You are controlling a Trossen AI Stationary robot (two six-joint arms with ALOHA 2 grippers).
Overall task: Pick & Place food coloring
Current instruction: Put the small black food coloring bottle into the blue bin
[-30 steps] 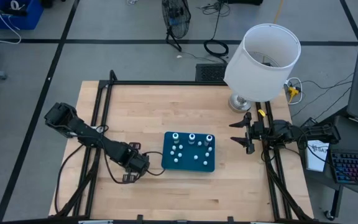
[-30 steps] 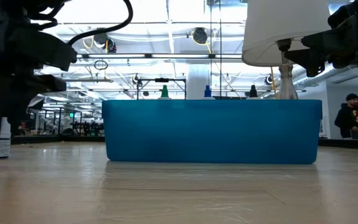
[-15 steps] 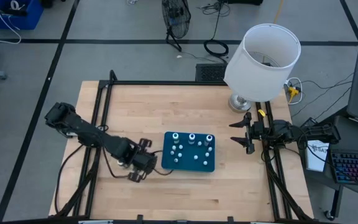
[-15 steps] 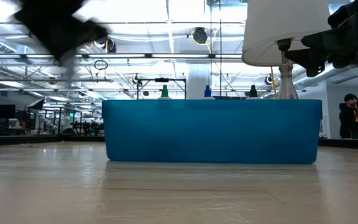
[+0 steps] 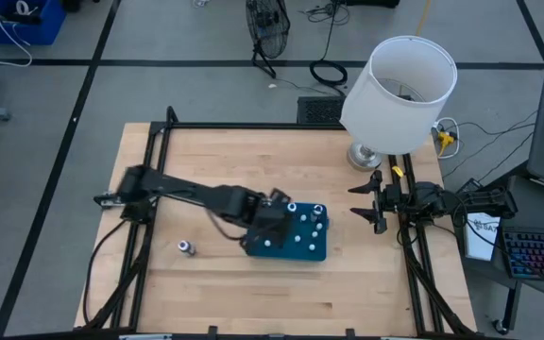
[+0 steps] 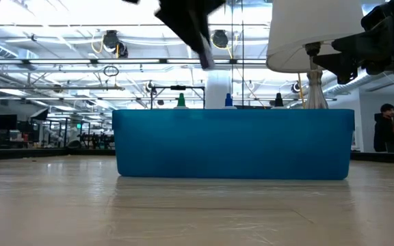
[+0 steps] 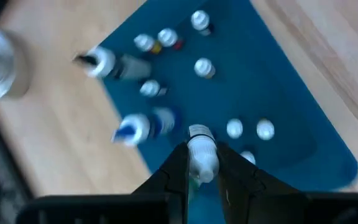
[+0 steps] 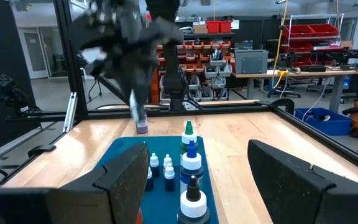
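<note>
Left tool (image 5: pixel 274 215): over the 9 o'clock end of the teal tray, its arm stretched across the worktop from the 9 o'clock side; fingers pinched shut on one small food coloring bottle (image 7: pixel 202 155), which hangs cap-forward between them in the left wrist view.
Held bottle: whitish cap and pale body, clear of the tray floor; the low view shows the left tool as a dark blur above the tray's rim.
Right tool (image 5: pixel 366 202): waits at 3 o'clock from the tray, near the worktop's 3 o'clock edge, just below the lamp base; fingers spread wide, nothing between them.
Tray (image 5: pixel 315 252): flat teal rectangle near the middle of the worktop, slightly toward 6 o'clock.
Food coloring in tray (image 5: pixel 292 208): three taller bottles stand in a row along the tray's 12 o'clock edge; several smaller white-capped ones (image 5: pixel 296 238) dot the floor toward 6 o'clock. In the right wrist view the tall ones stand upright in a line, with green (image 8: pixel 189 130), blue and black caps.
Stray bottle (image 5: pixel 185 247): stands on the bare wood, well apart from the tray, toward 8 o'clock.
Lamp (image 5: pixel 399 83): white shade at about 1 o'clock, its metal base at the worktop's corner.
Worktop (image 5: pixel 215 161): pale wood inside a black frame.
Person (image 6: pixel 387 126): stands in the room behind, seen at the edge of the low view.
</note>
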